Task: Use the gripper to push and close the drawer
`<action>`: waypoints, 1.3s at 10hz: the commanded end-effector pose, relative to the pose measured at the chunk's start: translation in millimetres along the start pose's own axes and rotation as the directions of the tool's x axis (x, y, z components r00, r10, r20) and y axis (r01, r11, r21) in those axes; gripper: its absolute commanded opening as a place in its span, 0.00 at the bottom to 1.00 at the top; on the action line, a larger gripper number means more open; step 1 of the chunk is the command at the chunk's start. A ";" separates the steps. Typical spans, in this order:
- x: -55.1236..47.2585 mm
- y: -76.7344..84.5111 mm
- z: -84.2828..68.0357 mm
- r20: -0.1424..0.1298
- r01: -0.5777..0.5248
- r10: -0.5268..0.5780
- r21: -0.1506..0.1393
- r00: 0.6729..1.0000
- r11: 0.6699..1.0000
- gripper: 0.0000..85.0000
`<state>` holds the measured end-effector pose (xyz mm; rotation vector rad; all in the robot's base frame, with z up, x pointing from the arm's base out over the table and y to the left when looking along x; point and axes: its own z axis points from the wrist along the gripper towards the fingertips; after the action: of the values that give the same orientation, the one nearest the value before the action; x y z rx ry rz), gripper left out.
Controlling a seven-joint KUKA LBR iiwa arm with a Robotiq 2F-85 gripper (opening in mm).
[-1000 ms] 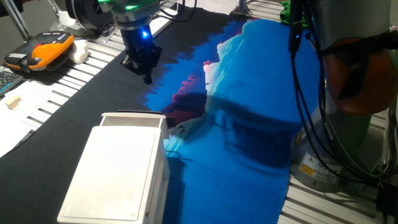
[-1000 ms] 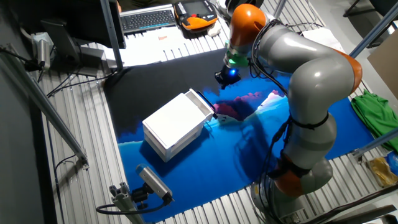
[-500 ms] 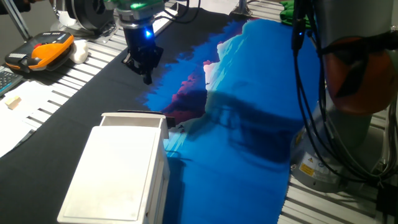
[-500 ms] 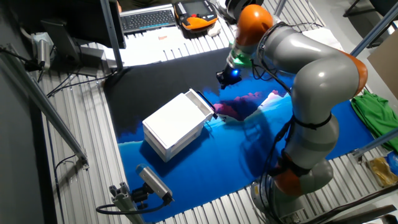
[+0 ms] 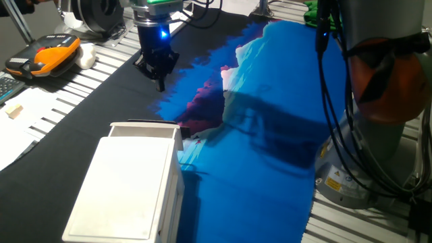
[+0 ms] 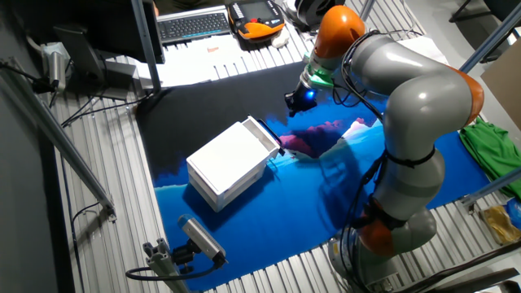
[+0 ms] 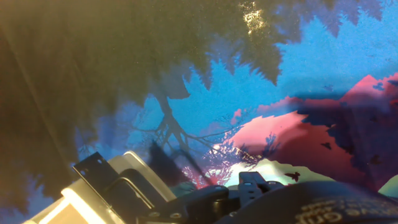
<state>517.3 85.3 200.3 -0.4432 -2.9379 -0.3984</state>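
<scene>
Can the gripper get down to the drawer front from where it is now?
Probably yes. The gripper hangs above the dark cloth beyond the drawer, which sticks out slightly from the white casing. Nothing shows on the cloth between them in either fixed view.

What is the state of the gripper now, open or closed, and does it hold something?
Gripper: holds nothing, hangs above the cloth away from the drawer; it is closed.
</scene>
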 end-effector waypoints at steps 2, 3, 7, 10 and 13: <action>0.0 0.0 0.1 -0.012 0.016 -0.016 0.006 1.000 1.000 0.00; -0.8 1.5 -0.1 -0.014 0.015 -0.015 0.009 1.000 1.000 0.00; -14.7 27.2 -3.7 -0.004 0.001 -0.001 0.059 1.000 0.998 0.00; -21.1 32.2 5.3 0.002 0.005 -0.005 0.062 1.000 0.998 0.00; -23.5 40.5 11.2 -0.006 -0.012 0.012 0.036 1.000 0.999 0.00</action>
<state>551.2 120.1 195.1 -0.4608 -2.9282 -0.3395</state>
